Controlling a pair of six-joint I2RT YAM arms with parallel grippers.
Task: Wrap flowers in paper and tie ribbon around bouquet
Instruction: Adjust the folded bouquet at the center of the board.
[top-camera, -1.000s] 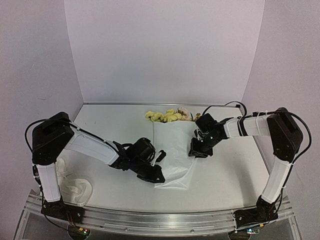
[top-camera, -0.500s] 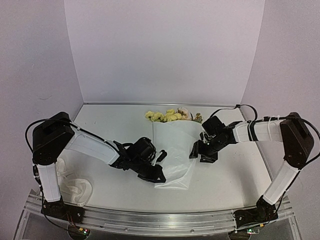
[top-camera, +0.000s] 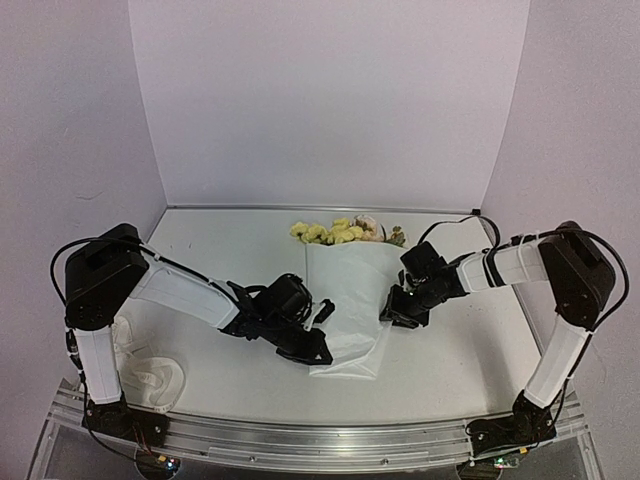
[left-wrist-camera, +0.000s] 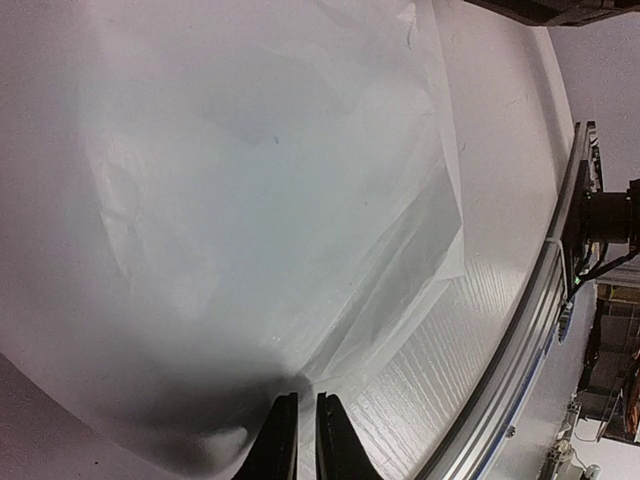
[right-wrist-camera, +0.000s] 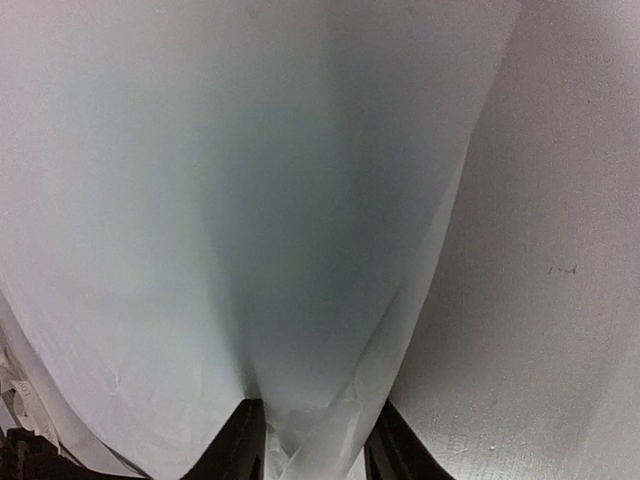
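Ribbon (top-camera: 152, 378) heaped on table (top-camera: 455, 350) beside left arm base, well apart from rest. Left gripper (left-wrist-camera: 303, 405) low at paper's near-left edge, jaws clenched on that edge. Paper (top-camera: 348, 290) mid-table, folded into cone, narrow end toward arms. Flowers (top-camera: 335, 233) poke from its far, wide end. Right gripper (right-wrist-camera: 315, 412) at paper's right edge, jaws part-spread astride fold; cannot tell whether gripping.
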